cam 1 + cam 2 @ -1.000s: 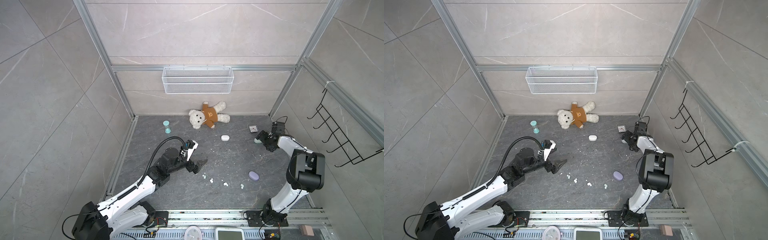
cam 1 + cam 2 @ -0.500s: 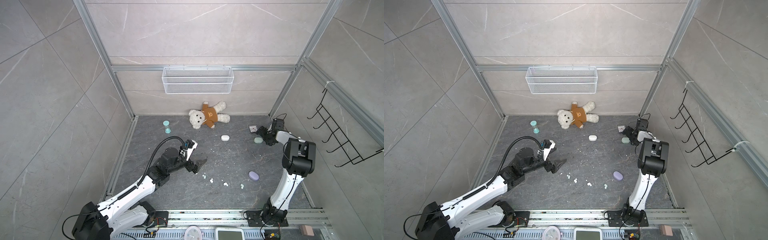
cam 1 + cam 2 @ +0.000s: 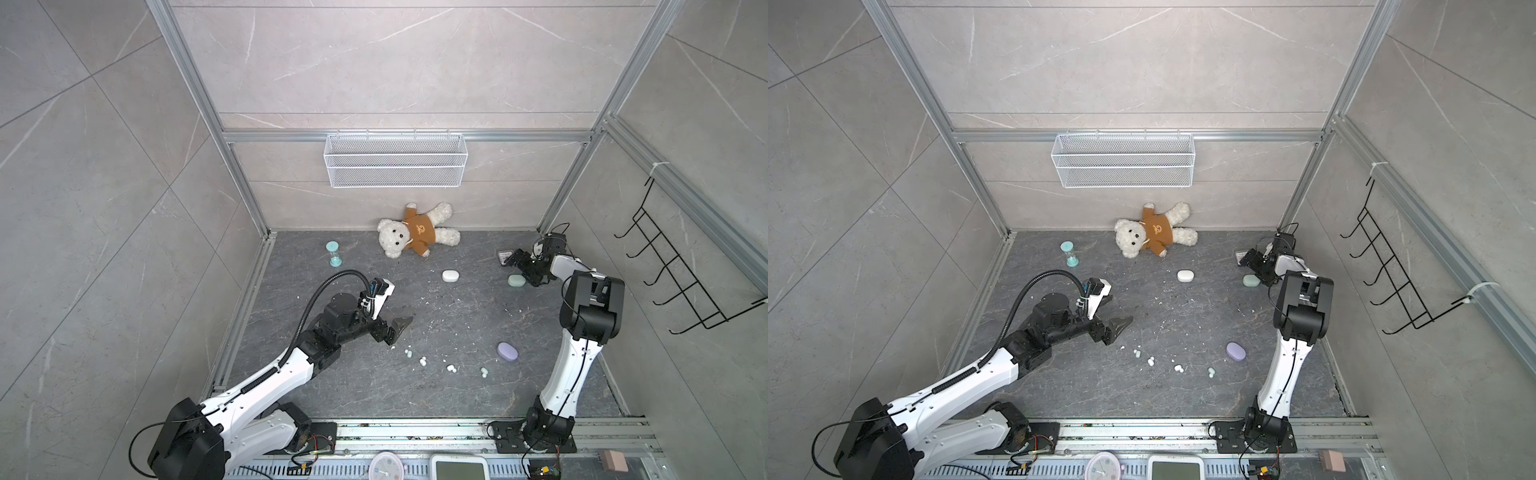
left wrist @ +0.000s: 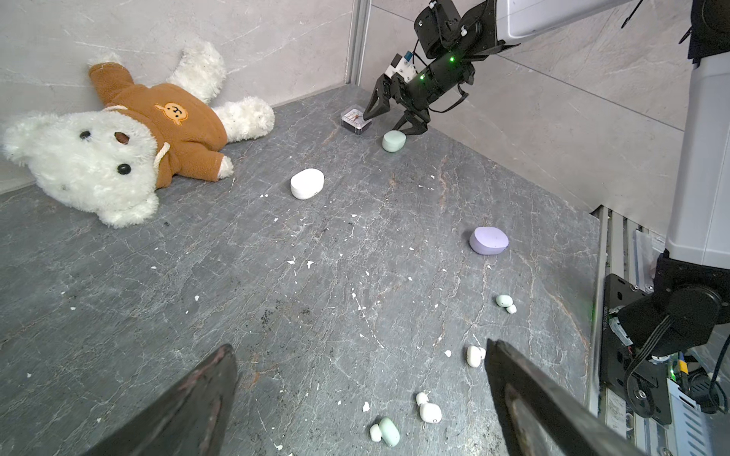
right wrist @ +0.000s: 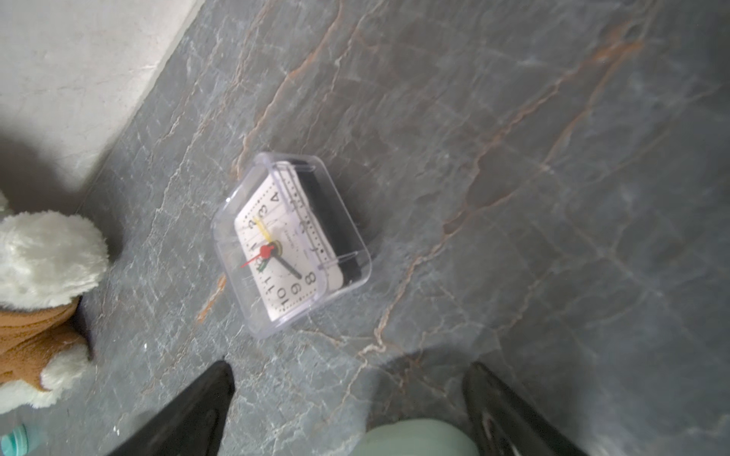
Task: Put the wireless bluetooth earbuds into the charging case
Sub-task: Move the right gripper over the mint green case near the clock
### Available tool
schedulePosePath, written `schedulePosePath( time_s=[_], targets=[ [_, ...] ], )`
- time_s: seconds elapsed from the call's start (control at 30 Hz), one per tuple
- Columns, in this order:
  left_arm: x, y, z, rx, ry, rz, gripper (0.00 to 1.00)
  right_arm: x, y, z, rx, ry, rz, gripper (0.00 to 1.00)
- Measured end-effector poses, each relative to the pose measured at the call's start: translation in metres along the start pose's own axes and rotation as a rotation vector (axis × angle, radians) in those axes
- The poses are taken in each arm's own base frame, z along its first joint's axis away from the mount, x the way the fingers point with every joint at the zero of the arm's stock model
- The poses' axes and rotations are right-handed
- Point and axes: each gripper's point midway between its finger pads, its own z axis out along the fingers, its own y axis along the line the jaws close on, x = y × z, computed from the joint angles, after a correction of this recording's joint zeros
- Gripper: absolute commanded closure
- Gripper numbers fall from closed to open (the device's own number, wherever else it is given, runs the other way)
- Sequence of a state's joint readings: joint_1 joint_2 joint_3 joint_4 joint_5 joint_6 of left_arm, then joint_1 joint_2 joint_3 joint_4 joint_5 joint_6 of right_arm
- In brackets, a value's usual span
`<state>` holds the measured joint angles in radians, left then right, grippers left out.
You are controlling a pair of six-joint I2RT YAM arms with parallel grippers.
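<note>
The left tool (image 3: 400, 330) hangs low over the grey surface (image 3: 457, 399) with its two fingers spread wide and nothing between them; the left wrist view shows bare stone in the gap (image 4: 357, 351). Just off its fingertips lie the earbuds, four that I can make out, loose on the surface in a ragged row leading away from it: a mint one (image 3: 409, 353) nearest, two white ones (image 3: 423, 361) (image 3: 450, 368), then another mint one (image 3: 483, 371). The row ends near the lilac case (image 3: 507, 351), which is closed. Well beyond the left tool, across the surface, the right tool (image 3: 519, 272) is down near the far corner, also spread. The mint case (image 3: 515, 281) sits closed right at its fingertips, and the right wrist view has it lying in the gap between the fingers (image 5: 414, 438); I cannot tell whether either finger touches it. Just ahead of the right tool rests a small clock (image 5: 292, 241) in a clear shell, face up and tilted. The white case (image 3: 450, 276), closed, lies between the two tools, nearer the right one, and the bear (image 3: 415, 235) sprawls against the back wall.
</note>
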<state>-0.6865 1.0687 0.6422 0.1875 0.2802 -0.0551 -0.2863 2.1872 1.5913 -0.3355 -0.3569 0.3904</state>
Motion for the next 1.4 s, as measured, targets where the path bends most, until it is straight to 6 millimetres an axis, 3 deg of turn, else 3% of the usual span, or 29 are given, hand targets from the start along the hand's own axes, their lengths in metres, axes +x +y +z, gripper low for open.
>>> schedulePosePath(
  time_s=[0.23,0.67,1.0,1.17,1.4],
  targets=[
    [0.0,-0.001,0.0,0.008,0.0,-0.005,0.0,0.015,0.015,0.001,-0.03,0.038,-0.017,0.07],
    [0.0,-0.002,0.0,0.014,0.0,-0.012,0.0,0.088,0.063,-0.004,-0.07,0.176,-0.094,0.07],
    [0.0,-0.002,0.0,0.016,0.0,-0.017,0.0,0.133,0.114,0.001,-0.1,0.253,-0.193,0.07],
    [0.0,-0.003,0.0,0.021,0.0,-0.017,0.0,0.127,0.131,-0.006,-0.077,0.237,-0.261,0.07],
    [-0.003,-0.005,-0.002,0.03,-0.009,-0.014,0.0,0.113,0.104,-0.024,0.097,0.22,-0.394,0.04]
  ],
)
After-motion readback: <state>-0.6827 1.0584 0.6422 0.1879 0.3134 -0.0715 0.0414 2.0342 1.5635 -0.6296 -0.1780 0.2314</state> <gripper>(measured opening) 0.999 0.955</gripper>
